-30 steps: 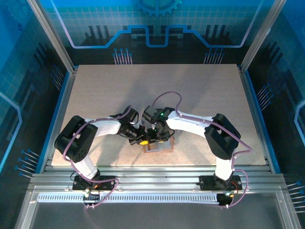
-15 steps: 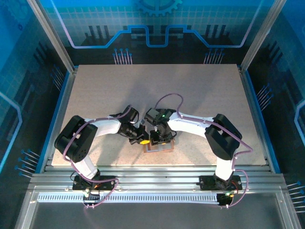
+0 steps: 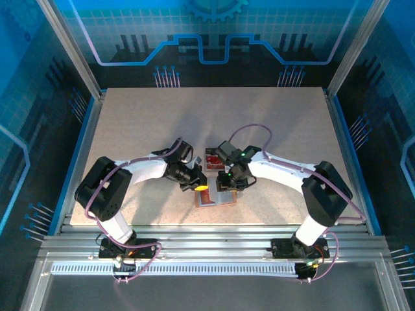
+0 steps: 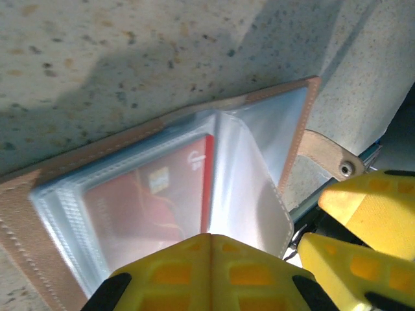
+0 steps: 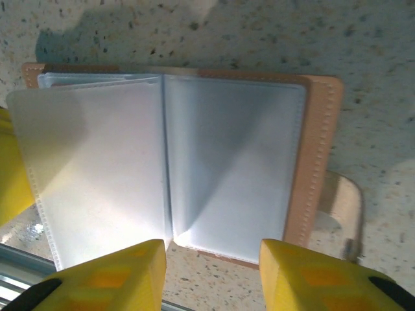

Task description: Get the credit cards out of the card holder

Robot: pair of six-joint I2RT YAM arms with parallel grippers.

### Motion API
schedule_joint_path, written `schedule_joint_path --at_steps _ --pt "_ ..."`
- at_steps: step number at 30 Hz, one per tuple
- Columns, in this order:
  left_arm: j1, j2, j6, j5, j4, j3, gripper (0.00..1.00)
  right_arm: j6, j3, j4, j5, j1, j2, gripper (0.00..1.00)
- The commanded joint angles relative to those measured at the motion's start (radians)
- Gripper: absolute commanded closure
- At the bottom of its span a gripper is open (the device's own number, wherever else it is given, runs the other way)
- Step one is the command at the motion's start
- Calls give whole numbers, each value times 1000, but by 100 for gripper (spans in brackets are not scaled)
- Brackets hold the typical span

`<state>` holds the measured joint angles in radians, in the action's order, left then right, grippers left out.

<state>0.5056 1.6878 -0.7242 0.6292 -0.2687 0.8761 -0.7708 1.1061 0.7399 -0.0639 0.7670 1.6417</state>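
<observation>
Lying open beneath left end effector [image 4: 209, 249], card holder [image 4: 19, 214], credit card [image 4: 149, 201] inside.

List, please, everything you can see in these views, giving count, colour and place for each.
card holder: one, tan-brown with pale clear sleeves, lying open on the table near its near edge.
credit cards: two seen, red; one inside a sleeve of the card holder, one just beyond it.
table: one, speckled beige, under everything.
left gripper: one, yellow fingers, shut at the edge of a clear sleeve.
right gripper: one, yellow fingers, open, nothing between them, above the open card holder.
</observation>
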Motion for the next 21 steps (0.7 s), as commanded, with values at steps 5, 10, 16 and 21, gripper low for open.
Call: schedule_joint_path --at_steps 5,10,16,21 --pt "39 16 1 10 -52 73 94 -7 -69 -2 -11 -69 -115 58" --pt "62 48 -8 6 -47 103 94 -2 -108 -2 -13 -108 -180 59" --pt "101 101 -22 5 -34 140 94 7 -137 -9 -30 -135 -223 59" --pt "136 147 -39 5 -12 167 94 7 -148 -11 -38 -141 -237 59"
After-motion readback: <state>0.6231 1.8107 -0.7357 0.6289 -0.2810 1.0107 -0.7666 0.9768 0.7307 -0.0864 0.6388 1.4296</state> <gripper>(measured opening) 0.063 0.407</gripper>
